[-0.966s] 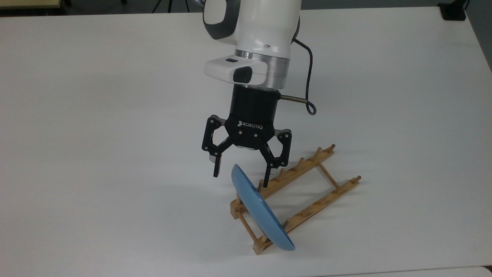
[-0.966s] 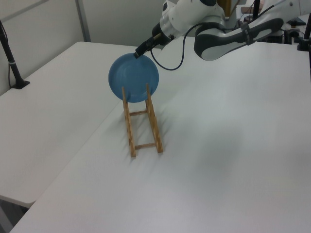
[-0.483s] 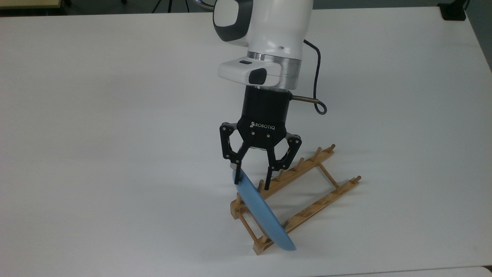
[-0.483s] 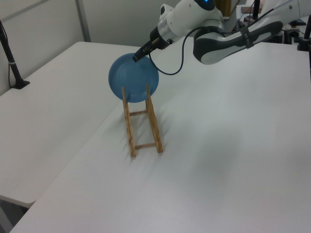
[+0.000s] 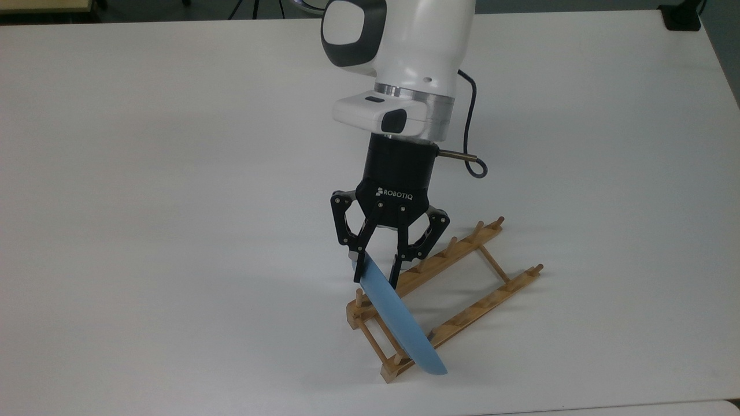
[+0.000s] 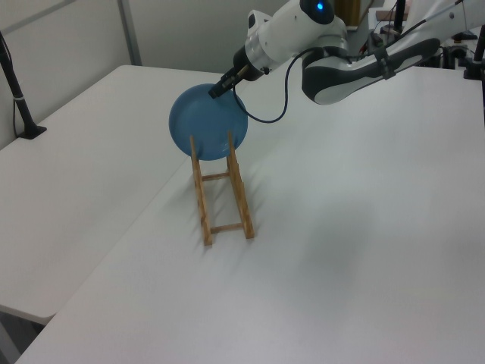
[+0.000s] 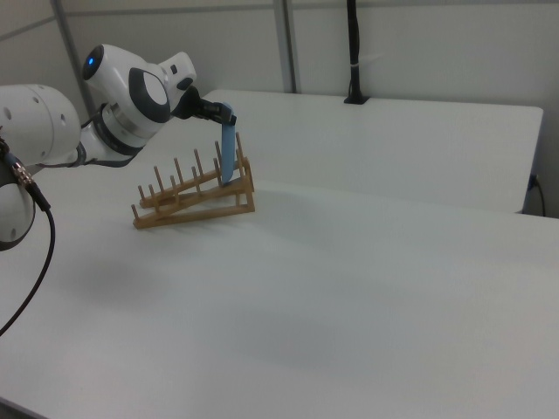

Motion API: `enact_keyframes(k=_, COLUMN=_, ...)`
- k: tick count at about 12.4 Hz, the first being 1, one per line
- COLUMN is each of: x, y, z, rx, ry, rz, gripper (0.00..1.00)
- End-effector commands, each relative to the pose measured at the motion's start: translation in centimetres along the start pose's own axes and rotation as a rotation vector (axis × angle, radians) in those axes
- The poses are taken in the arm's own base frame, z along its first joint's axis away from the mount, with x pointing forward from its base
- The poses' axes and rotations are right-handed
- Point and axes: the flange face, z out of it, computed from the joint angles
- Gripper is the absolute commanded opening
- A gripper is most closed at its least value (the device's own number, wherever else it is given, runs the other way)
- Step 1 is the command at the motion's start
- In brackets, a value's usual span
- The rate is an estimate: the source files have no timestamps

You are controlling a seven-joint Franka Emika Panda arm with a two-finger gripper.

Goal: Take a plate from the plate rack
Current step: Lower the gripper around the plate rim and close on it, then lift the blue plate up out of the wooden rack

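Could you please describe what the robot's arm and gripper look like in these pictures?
The arm is glossy white with dark grey joint panels and a silver ring at the wrist. The gripper is black, marked ROBOTIQ in white, with linked fingers. A black cable loops beside it.

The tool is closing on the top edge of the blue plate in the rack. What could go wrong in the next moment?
1. The tool grips only the top rim of the glossy plate, so the plate could slip or swing when lifted.
2. The plate's lower edge sits between pegs at the end of the plate rack; a slanted pull could catch a peg and drag or tip the light rack.
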Motion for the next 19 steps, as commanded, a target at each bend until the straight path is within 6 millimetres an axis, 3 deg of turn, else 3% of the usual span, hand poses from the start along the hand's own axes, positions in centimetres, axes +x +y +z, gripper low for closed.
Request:
enact_keyframes(k=1, x=0.0, y=-0.1, z=0.2, rx=-0.013, ry=0.023, rz=-0.017, gripper=0.2)
enact_keyframes(k=4, x=0.1, y=0.0, z=0.1, rx=-0.013, ry=0.026, rz=-0.014, gripper=0.2)
enact_keyframes(k=7, x=0.7, y=0.4, z=-0.4, rx=-0.015, ry=0.034, rz=-0.01, gripper=0.12)
enact_keyframes(k=11, x=2.2, y=1.2, z=-2.2, rx=-0.015, ry=0.06, rz=0.006, gripper=0.07)
enact_keyframes(k=15, x=4.3, y=3.8, z=-5.9, rx=-0.021, ry=0.076, rz=0.063, gripper=0.07)
enact_keyframes(k=17, x=4.2, y=4.4, z=-6.2, rx=-0.034, ry=0.055, rz=0.077, gripper=0.05)
enact_keyframes(k=19, x=4.7, y=6.4, z=-7.2, rx=-0.075, ry=0.007, rz=0.121, gripper=0.03)
